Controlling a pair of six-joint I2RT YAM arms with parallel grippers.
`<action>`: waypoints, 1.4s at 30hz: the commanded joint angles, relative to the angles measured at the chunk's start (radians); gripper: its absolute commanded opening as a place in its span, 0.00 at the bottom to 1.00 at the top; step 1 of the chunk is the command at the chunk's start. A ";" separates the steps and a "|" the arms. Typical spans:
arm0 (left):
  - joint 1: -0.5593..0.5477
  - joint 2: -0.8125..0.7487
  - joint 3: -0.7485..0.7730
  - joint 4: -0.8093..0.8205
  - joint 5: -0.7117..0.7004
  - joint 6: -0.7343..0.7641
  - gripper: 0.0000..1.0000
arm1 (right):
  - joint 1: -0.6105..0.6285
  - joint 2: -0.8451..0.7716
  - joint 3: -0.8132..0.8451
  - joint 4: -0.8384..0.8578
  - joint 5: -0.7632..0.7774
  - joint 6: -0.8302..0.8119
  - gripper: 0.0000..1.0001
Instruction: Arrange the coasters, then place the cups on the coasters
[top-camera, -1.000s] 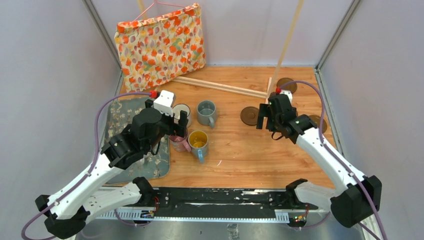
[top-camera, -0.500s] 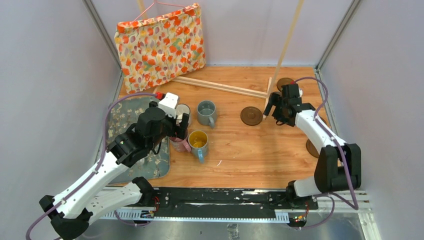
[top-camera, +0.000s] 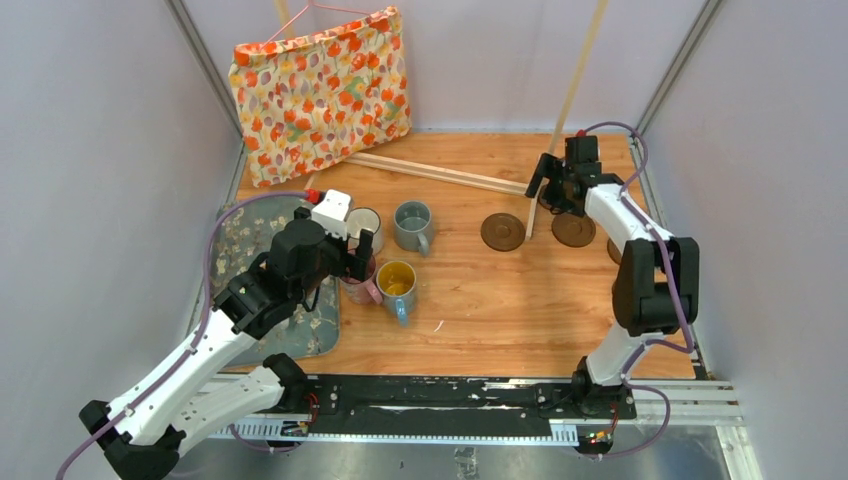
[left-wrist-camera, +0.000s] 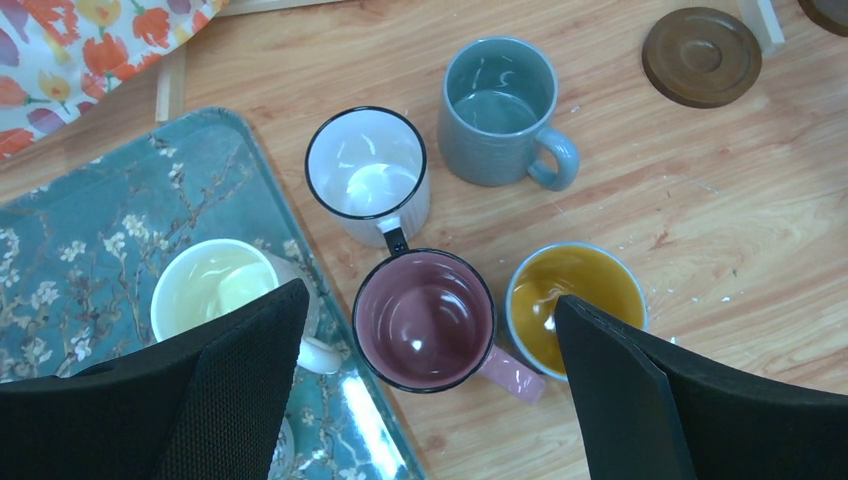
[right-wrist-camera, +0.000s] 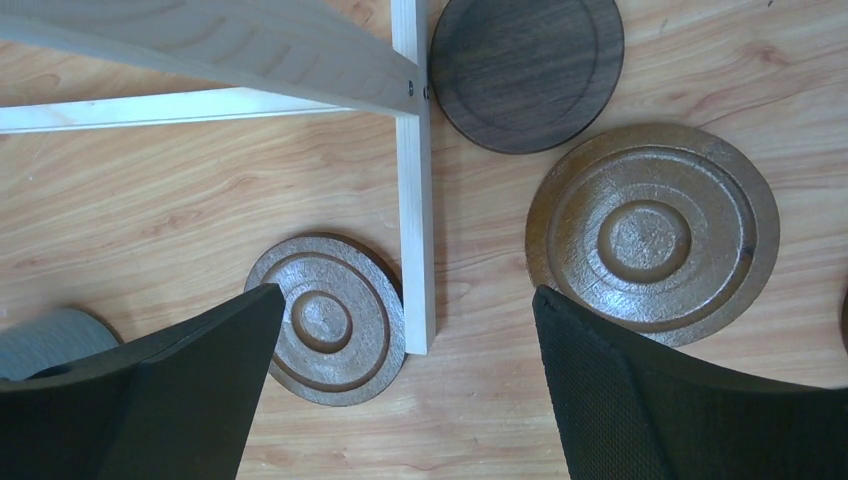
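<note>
Dark-brown, thin and round: the coasters lie flat on the orange-brown wooden table (top-camera: 470, 300), far right. In the right wrist view a ring-grooved coaster (right-wrist-camera: 328, 318) sits left of the pale wooden slat (right-wrist-camera: 415, 200); its edge is against or just under the slat end, cannot tell which. A second ring-grooved coaster (right-wrist-camera: 652, 235) lies right of the slat, with a smooth dark disc (right-wrist-camera: 527, 70) just beyond it. The right gripper (right-wrist-camera: 405, 295) hovers over these, claw spread wide, holding nothing. The left gripper (left-wrist-camera: 430, 310) hangs above the mug cluster at left, claw also spread and empty. Below it stand a pink ceramic mug (left-wrist-camera: 425, 318), a blue mug with yellow inside (left-wrist-camera: 573, 305) just beside it, a white mug with dark rim (left-wrist-camera: 367, 170) whose handle reaches the pink rim, and a grey-blue mug (left-wrist-camera: 497, 105) a little apart. A cream mug (left-wrist-camera: 215, 290) stands on the grey-teal blossom-patterned tray (left-wrist-camera: 90, 240). No cup is on a coaster yet.

Judgement, coasters: stiff and light, with little standing proud of the table. Pinch across the disc at its rim. Approach the one at the slat from its free left side.

Judgement, mugs: rigid, glazed so probably slippery, heavier, and they chip if knocked. Grip the wall at the rim, one finger inside and one outside, away from neighbours. The grey-blue mug looks easiest.
</note>
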 joint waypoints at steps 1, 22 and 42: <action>0.010 -0.010 -0.015 0.023 0.006 0.013 1.00 | -0.054 -0.010 -0.011 0.036 -0.053 0.002 1.00; 0.022 -0.006 -0.018 0.022 0.028 0.012 1.00 | -0.224 0.085 -0.132 0.115 -0.171 0.114 0.99; 0.031 0.005 -0.017 0.025 0.046 0.012 1.00 | -0.183 0.213 -0.058 0.050 -0.165 0.103 0.98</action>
